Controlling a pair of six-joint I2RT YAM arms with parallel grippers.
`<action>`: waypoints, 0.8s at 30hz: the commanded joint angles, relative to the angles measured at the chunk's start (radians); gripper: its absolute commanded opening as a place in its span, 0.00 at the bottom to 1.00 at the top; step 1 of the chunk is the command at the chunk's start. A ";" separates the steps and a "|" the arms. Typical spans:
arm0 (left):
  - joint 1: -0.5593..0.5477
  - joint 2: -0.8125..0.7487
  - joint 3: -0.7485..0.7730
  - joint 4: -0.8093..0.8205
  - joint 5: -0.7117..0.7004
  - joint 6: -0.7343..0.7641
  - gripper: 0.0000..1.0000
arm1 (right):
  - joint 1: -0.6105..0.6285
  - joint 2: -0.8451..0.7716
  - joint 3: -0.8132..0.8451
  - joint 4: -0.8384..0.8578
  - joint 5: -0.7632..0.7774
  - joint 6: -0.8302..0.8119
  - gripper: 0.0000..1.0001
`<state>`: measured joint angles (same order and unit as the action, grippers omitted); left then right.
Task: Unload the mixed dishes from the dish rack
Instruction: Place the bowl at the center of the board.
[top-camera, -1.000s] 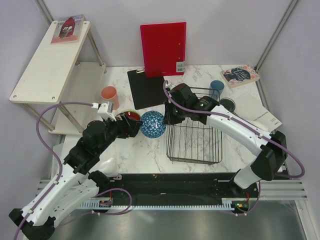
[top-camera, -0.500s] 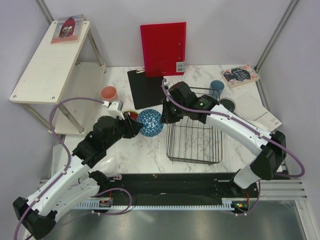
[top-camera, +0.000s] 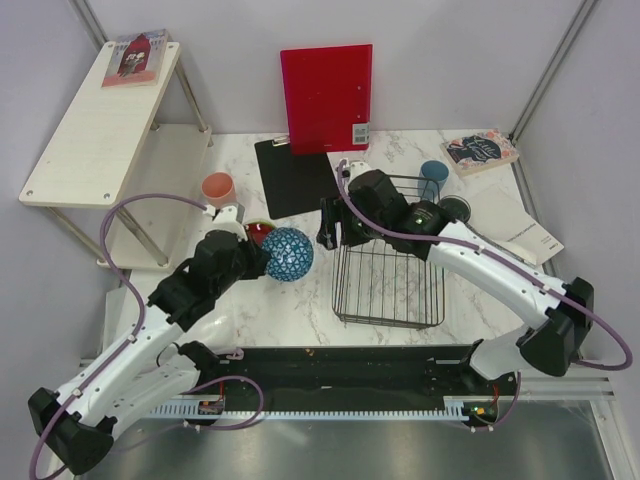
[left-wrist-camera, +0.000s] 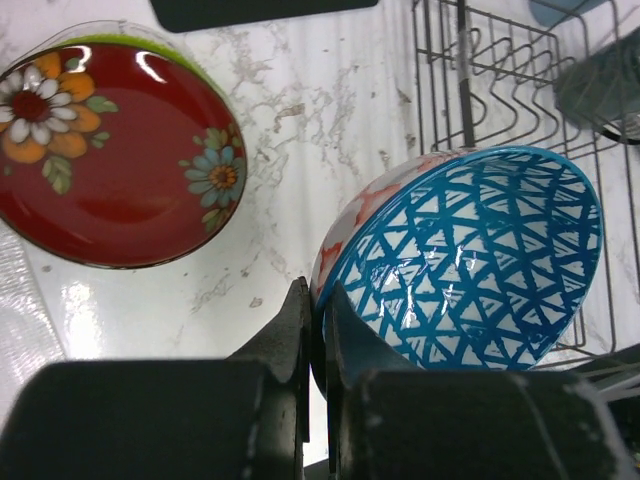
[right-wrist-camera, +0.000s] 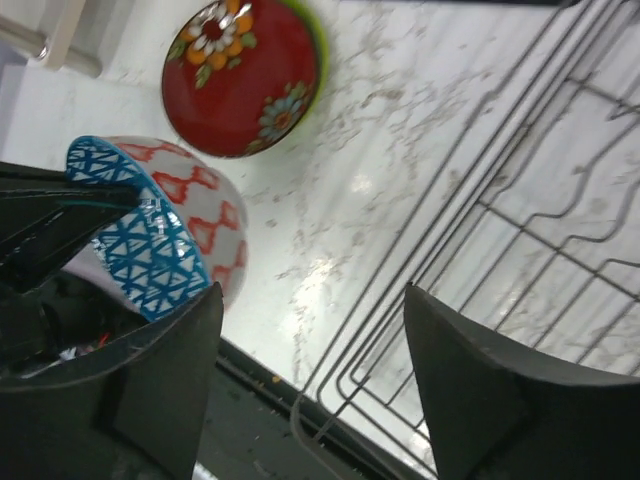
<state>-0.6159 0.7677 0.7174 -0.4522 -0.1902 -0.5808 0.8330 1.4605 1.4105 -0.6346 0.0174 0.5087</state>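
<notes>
While L gripper (left-wrist-camera: 315, 300) clamps blue patterned bowl (left-wrist-camera: 470, 260) rim, R gripper (right-wrist-camera: 312, 295) gapes empty by dish rack (top-camera: 388, 322)

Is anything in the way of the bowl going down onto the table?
Nothing visible. The left fingers hold the bowl above bare table; the red plate lies to one side, the rack to the other.

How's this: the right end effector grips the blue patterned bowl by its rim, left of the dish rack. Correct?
Wrong arm: the left end effector grips the blue patterned bowl by its rim, left of the dish rack, as the left wrist view shows.
</notes>
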 joint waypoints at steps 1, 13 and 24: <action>0.060 0.030 0.099 -0.026 -0.049 -0.010 0.02 | -0.005 -0.119 -0.053 0.055 0.284 -0.022 0.85; 0.407 0.376 0.217 -0.077 0.162 -0.074 0.02 | -0.005 -0.284 -0.217 0.141 0.388 -0.053 0.88; 0.446 0.622 0.306 -0.039 0.164 -0.096 0.02 | -0.005 -0.318 -0.306 0.199 0.326 -0.035 0.88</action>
<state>-0.1879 1.3575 0.9569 -0.5491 -0.0414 -0.6411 0.8284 1.1831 1.1213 -0.4984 0.3565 0.4713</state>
